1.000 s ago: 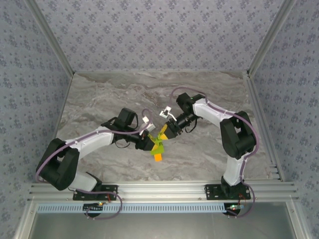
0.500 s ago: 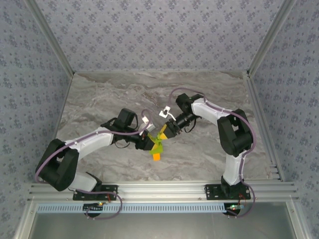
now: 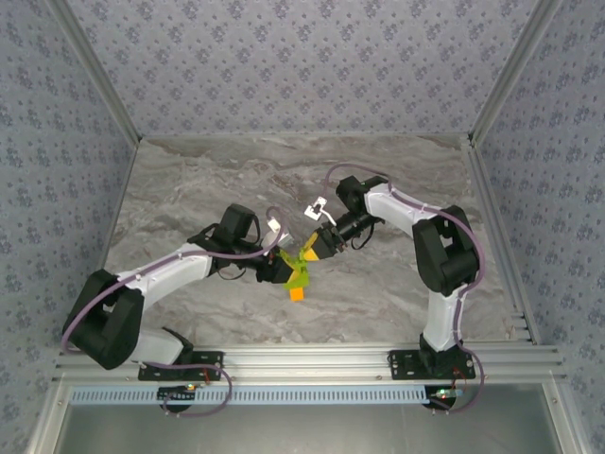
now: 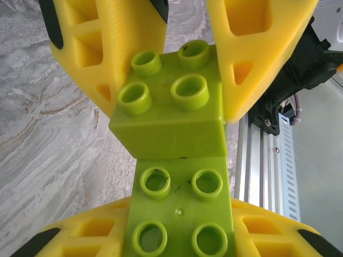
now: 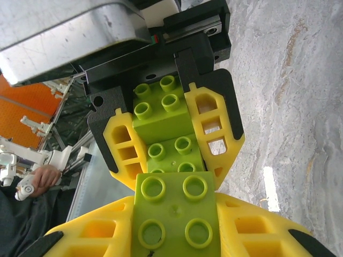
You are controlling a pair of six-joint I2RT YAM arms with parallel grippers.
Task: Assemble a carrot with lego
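The carrot [image 3: 297, 281] hangs above the middle of the table, a stack of lime-green bricks with an orange brick [image 3: 298, 295] at its lower end. My left gripper [image 3: 284, 269] is shut on the carrot's lime-green brick [image 4: 179, 209], seen up close in the left wrist view. My right gripper [image 3: 310, 252] meets it from the right, shut on another lime-green brick [image 5: 174, 211]. That brick sits against the studded bricks [image 5: 161, 110] held between the left fingers [image 5: 122, 144]. In the left wrist view the right fingers [image 4: 257, 59] clamp the upper green brick [image 4: 169, 107].
The marble table top [image 3: 208, 180] spreads out round both arms. Patterned walls close it in at the back and sides. An aluminium rail [image 3: 312, 359] with the arm bases runs along the near edge.
My right gripper has edged a little left toward the left one, and the carrot has shifted slightly with them. Both grips are unchanged.
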